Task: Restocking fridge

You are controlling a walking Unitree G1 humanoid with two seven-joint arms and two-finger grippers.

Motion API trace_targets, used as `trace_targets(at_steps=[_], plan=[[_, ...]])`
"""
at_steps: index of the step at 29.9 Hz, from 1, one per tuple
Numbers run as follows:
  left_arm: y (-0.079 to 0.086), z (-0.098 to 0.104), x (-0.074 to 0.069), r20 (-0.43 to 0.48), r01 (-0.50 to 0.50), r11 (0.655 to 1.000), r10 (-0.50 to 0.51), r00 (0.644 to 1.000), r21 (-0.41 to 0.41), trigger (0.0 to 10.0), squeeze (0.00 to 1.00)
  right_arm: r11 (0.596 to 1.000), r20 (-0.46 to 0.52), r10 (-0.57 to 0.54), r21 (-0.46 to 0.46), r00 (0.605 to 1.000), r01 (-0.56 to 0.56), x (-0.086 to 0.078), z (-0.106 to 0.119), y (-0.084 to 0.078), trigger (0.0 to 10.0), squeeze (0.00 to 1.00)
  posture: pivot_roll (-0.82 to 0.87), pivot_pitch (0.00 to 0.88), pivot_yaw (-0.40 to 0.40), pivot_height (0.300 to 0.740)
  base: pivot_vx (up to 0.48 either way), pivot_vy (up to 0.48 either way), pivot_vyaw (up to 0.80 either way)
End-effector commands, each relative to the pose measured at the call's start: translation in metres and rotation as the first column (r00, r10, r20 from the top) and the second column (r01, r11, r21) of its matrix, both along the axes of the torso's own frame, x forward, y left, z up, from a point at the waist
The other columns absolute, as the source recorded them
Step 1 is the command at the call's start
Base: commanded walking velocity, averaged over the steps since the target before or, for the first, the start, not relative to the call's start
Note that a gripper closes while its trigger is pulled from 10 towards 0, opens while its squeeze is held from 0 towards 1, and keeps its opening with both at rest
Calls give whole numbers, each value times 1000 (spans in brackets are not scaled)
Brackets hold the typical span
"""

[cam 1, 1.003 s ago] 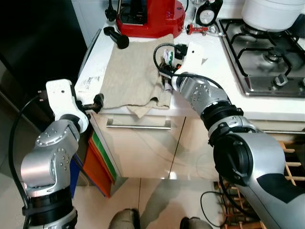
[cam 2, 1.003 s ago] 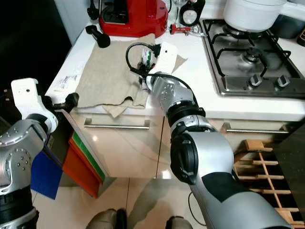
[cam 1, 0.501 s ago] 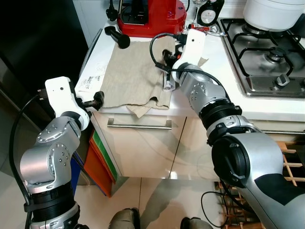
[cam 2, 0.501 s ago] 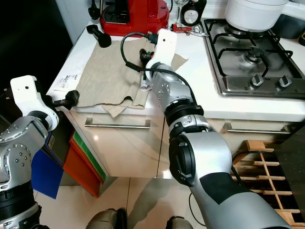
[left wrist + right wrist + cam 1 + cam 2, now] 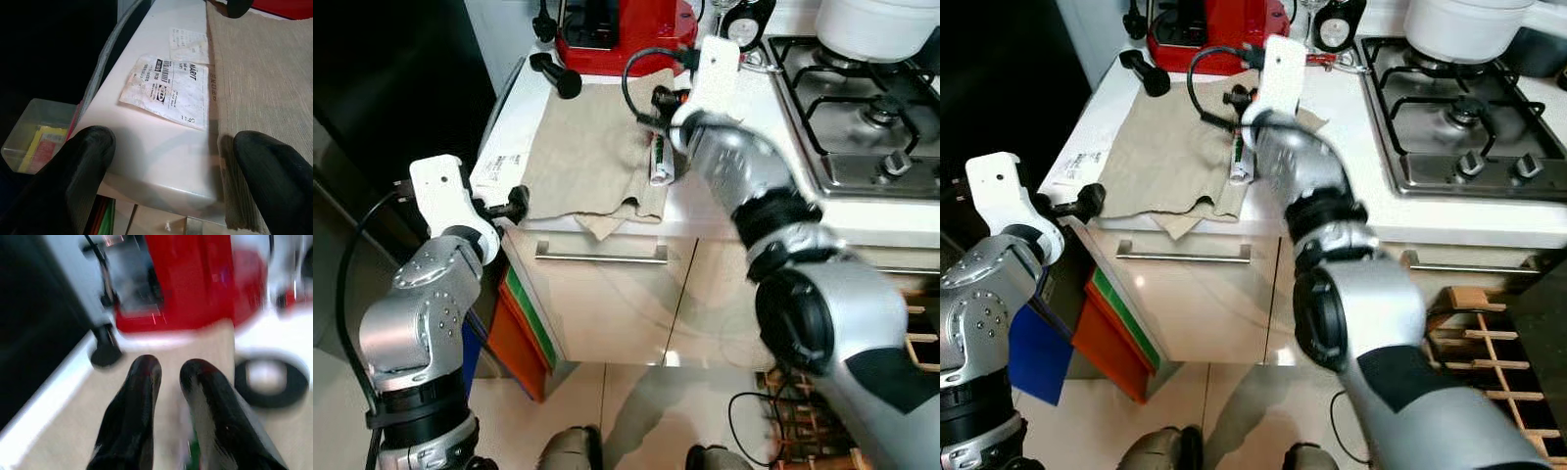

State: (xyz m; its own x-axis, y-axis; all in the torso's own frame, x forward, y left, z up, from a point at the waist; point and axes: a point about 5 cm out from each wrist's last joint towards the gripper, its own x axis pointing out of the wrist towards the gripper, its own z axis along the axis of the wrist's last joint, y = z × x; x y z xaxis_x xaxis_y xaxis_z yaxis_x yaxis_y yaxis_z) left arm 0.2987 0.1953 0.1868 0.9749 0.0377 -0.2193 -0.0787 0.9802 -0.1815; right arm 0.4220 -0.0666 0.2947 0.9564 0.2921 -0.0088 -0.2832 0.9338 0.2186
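Observation:
A small white tube with a green label (image 5: pixel 658 160) lies on the beige cloth (image 5: pixel 587 147) spread over the white counter. My right gripper (image 5: pixel 662 98) hovers just beyond the tube, towards the red machine. In the right wrist view its fingers (image 5: pixel 142 382) stand close together with nothing between them. My left gripper (image 5: pixel 514 204) is open at the counter's front left corner. One finger (image 5: pixel 83 161) is off the counter edge. The other (image 5: pixel 269 166) rests by the cloth's hem, beside a paper receipt (image 5: pixel 166 90).
A red appliance (image 5: pixel 622 34) and a black handle (image 5: pixel 553 76) stand behind the cloth. The gas hob (image 5: pixel 871 108) with a white pot (image 5: pixel 876 24) is to the right. The dark fridge (image 5: pixel 391 88) stands left, and a drawer handle (image 5: pixel 600 255) runs below the counter.
My right gripper has let go of the tube and risen away from it towards the red machine. The tube stays lying on the cloth. The left arm has hardly moved.

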Motion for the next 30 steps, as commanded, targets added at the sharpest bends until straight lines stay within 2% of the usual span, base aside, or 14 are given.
trace_targets(at_steps=[1, 5, 8, 12, 23, 30], plan=[[-4, -18, 2, -90, 12, 1000, -13, 996, -13, 10000, 0, 1000, 1, -1, -21, 1000, 2, 1, 9, -5, 10000, 1000, 92, 92, 34, 740, 0, 0, 0], [-11, -20, 6, -94, 21, 999, -24, 995, -35, 10000, 0, 997, -105, -69, -34, 992, 66, 3, -6, -16, 10000, 1000, 83, 86, 28, 740, 0, 0, 0], [-13, -21, 7, -94, 24, 999, -28, 995, -39, 10000, 0, 996, -208, -89, -41, 974, 83, 2, -27, -14, 10000, 1000, 80, 83, 30, 740, 0, 0, 0], [-13, -21, 8, -96, 25, 999, -29, 995, -38, 10000, 0, 995, -262, -97, -56, 960, 85, 0, -38, -12, 10000, 1000, 80, 83, 31, 740, 0, 0, 0], [-14, -22, 10, -91, 22, 999, -25, 996, -36, 10000, 0, 997, -286, -61, -53, 956, 48, -2, -39, 2, 10000, 1000, 79, 76, 28, 740, 0, 0, 0], [-17, -23, 11, -95, 23, 999, -27, 995, -39, 10000, 0, 996, -313, -72, -67, 947, 53, -4, -50, 4, 10000, 1000, 78, 79, 24, 740, 0, 0, 0]])
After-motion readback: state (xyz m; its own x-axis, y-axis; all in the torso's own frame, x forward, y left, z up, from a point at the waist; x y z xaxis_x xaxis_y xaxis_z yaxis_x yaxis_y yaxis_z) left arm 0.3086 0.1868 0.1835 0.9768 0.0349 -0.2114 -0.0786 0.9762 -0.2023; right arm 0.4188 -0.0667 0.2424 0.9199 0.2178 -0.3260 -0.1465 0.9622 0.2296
